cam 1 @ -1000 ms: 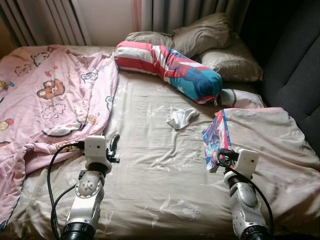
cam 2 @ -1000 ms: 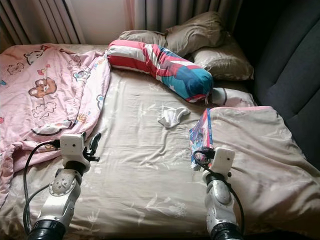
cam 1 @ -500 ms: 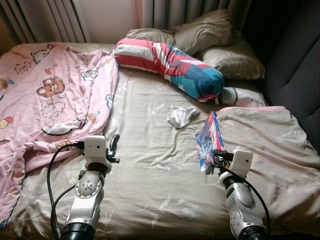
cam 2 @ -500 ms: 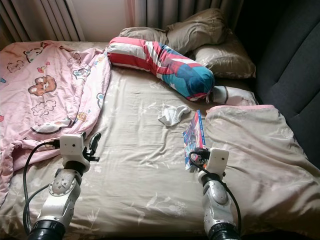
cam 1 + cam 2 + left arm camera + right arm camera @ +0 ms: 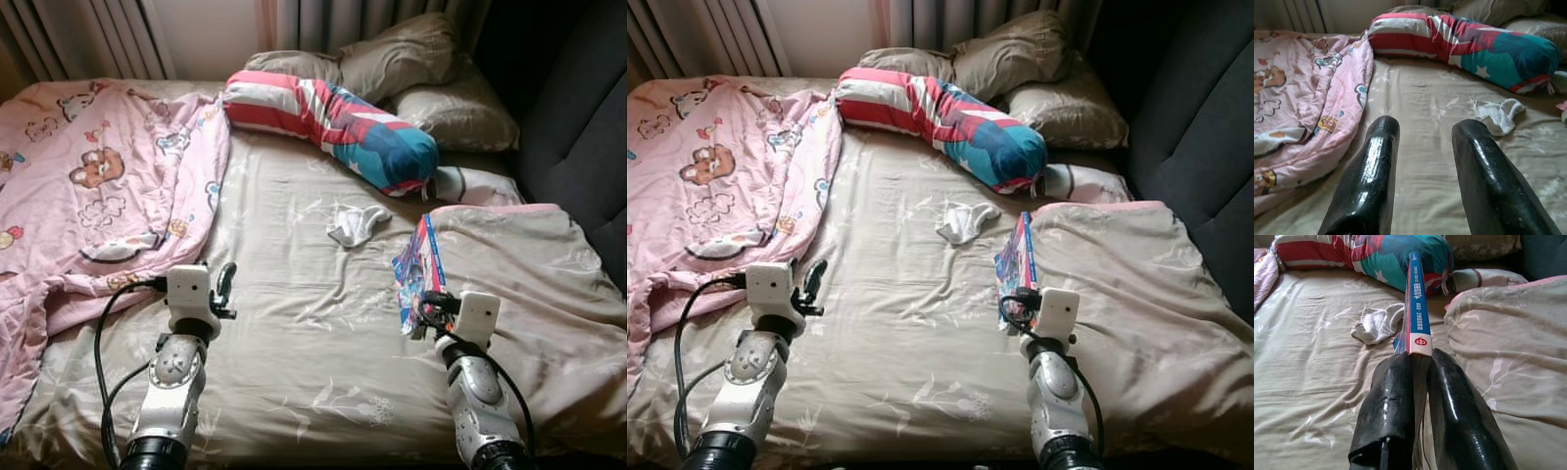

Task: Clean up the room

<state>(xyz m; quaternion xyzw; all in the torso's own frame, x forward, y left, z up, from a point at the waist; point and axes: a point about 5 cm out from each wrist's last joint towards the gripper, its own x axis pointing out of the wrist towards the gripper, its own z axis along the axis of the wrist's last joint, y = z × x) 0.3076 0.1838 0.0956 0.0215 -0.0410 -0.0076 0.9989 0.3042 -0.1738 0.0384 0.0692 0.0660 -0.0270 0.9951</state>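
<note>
The right claw (image 5: 1418, 382) is clamped on the lower edge of a colourful book (image 5: 419, 272), holding it upright above the bed (image 5: 294, 323) beside the rumpled beige duvet (image 5: 529, 294). A white sock (image 5: 355, 224) lies at 11 o'clock from the book. The left claw (image 5: 1425, 166) hovers with fingers apart near the pink blanket (image 5: 88, 186).

Beige-sheeted bed (image 5: 294, 323), grey curtains (image 5: 333, 20), dark padded headboard (image 5: 578, 127).
</note>
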